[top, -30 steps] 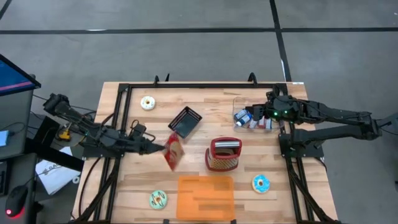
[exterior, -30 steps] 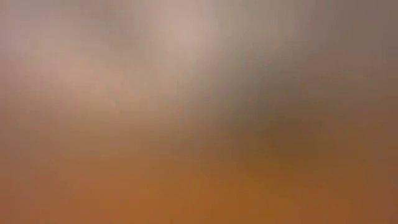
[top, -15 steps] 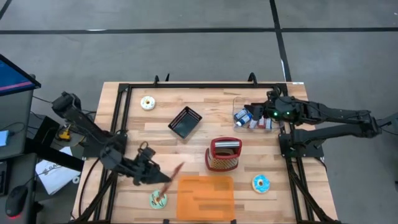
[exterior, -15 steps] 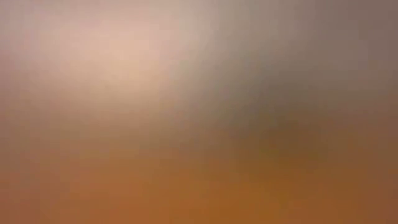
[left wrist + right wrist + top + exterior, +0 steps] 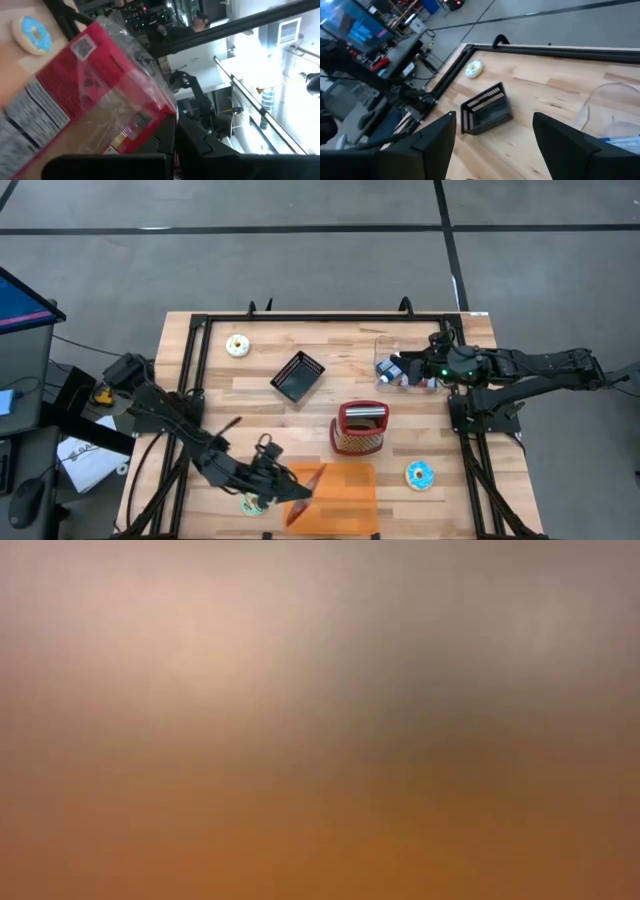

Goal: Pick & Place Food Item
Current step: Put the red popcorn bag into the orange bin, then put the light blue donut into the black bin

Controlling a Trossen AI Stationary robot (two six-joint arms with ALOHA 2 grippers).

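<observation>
Wooden table [image 5: 330, 350] was cluttered — left gripper [image 5: 285, 483] clenched on the red snack packet [image 5: 306, 483], held edge-on over the orange mat [image 5: 335, 498], presumably the drop spot, while right gripper [image 5: 408, 368] waited with fingers spread by the clear container [image 5: 400, 352].

The table [image 5: 330, 340] is pale wood in planks, matt, with visible grain, framed by black metal rails [image 5: 320, 319]. The snack packet [image 5: 95, 95] is glossy plastic film, clear and crinkled over red printed card. The orange mat [image 5: 345, 495] near the front edge looks smooth and matt. The black basket [image 5: 487, 110] is slotted plastic, dull. The donuts [image 5: 420, 474] carry shiny icing — the clear container [image 5: 615, 107] at the right edge is see-through plastic.
</observation>
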